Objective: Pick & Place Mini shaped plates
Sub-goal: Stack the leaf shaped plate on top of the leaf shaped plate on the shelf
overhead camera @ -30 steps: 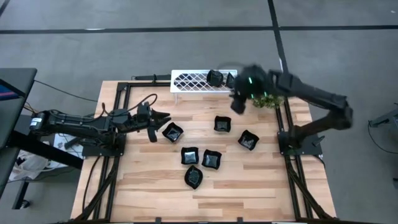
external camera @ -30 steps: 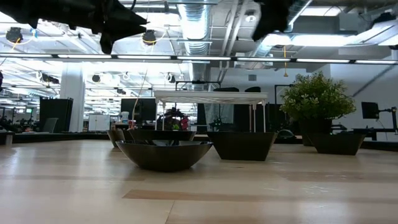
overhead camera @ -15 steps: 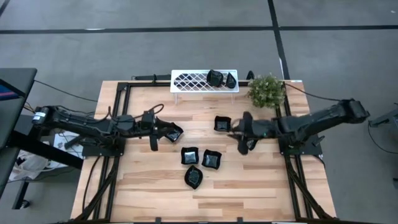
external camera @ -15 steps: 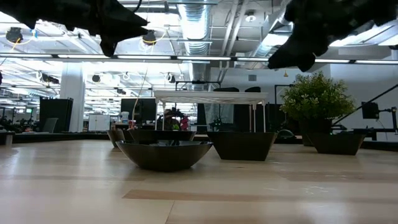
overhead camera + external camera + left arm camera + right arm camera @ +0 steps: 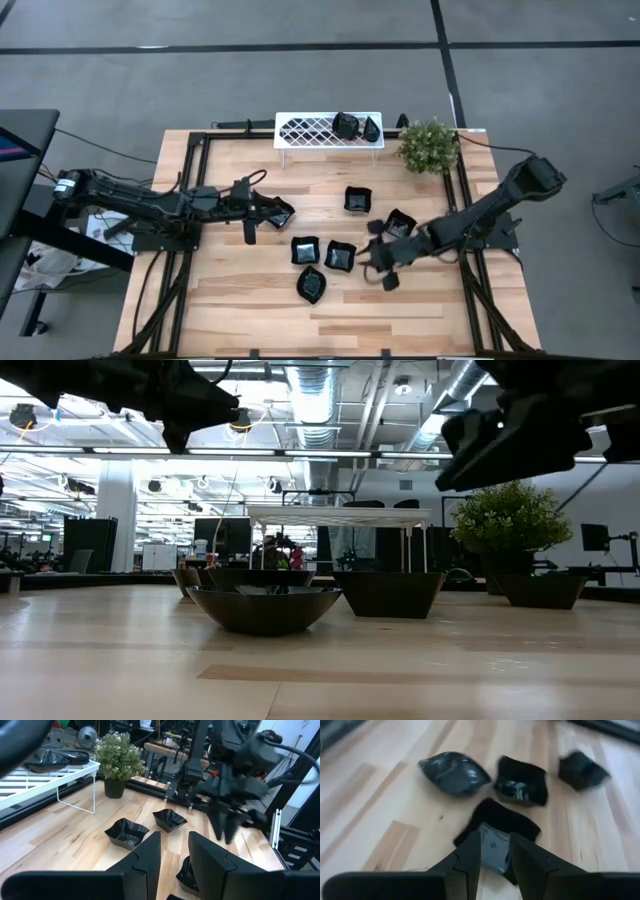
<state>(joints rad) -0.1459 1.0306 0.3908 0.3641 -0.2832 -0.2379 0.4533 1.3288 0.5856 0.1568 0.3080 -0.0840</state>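
I see grey floor (image 5: 300, 80) with dark seam lines around the wooden counter (image 5: 230, 300). Behind it: open office, ceiling ducts (image 5: 315, 400), strip lights, white pillar (image 5: 117, 515).

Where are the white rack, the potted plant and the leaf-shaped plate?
white rack (image 5: 310, 130): high view, lattice top.
potted plant (image 5: 429, 146): high view, foliage.
leaf-shaped plate (image 5: 454, 772): right wrist view, its bowl.

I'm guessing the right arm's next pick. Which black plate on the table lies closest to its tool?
The square plate at the right of the middle cluster, just beside the right tool. In the right wrist view it lies directly ahead of the fingers; the others lie farther off.
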